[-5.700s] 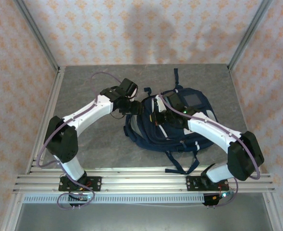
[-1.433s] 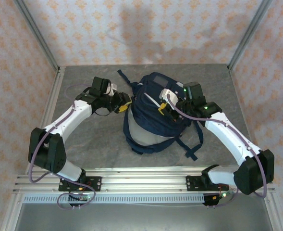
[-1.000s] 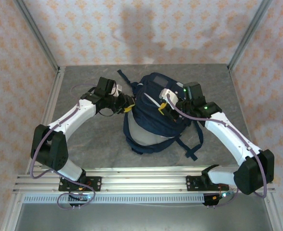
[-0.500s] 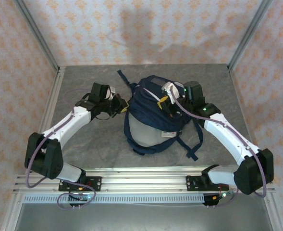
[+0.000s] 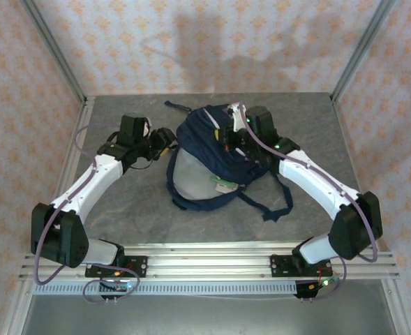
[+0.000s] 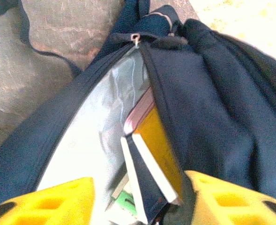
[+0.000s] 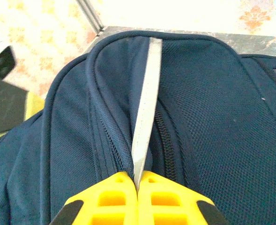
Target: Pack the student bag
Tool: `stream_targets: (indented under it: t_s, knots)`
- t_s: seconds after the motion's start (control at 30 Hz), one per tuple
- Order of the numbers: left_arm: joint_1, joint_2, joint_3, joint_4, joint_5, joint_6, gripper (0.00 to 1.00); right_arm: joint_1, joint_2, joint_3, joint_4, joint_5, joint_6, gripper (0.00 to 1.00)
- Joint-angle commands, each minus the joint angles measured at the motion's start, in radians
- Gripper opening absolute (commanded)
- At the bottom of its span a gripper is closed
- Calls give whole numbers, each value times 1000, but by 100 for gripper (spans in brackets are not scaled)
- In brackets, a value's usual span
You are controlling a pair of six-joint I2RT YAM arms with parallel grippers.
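Backed off student bag (image 5: 198, 136): left claw (image 5: 165, 137), now parted, empty; right claw (image 7: 138, 180) pinched tight on bag's grey strip (image 7: 145, 93).

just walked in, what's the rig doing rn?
Packing the student bag on the table. The right gripper is pinched shut on a grey strip at the bag's top. The left gripper is open at the unzipped mouth, holding nothing. Books sit inside against the silver lining.
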Motion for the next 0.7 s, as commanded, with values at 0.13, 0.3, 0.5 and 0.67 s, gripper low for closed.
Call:
stream_targets:
  t_s: [0.13,0.3,0.5,0.67]
  knots:
    - [23,-153,80,-335,-222,172,62,78,157,242,-73,136,258,0]
    - [17,-245,-12,-330,-132,240,55,127,258,299,18,283,470,0]
    - [-218,-302,-180,-228,-211,323,49,127,462,561,-188,393,705,0]
    - [-433,-186,-213,-149,-396,319,46,123,544,641,-239,411,766,0]
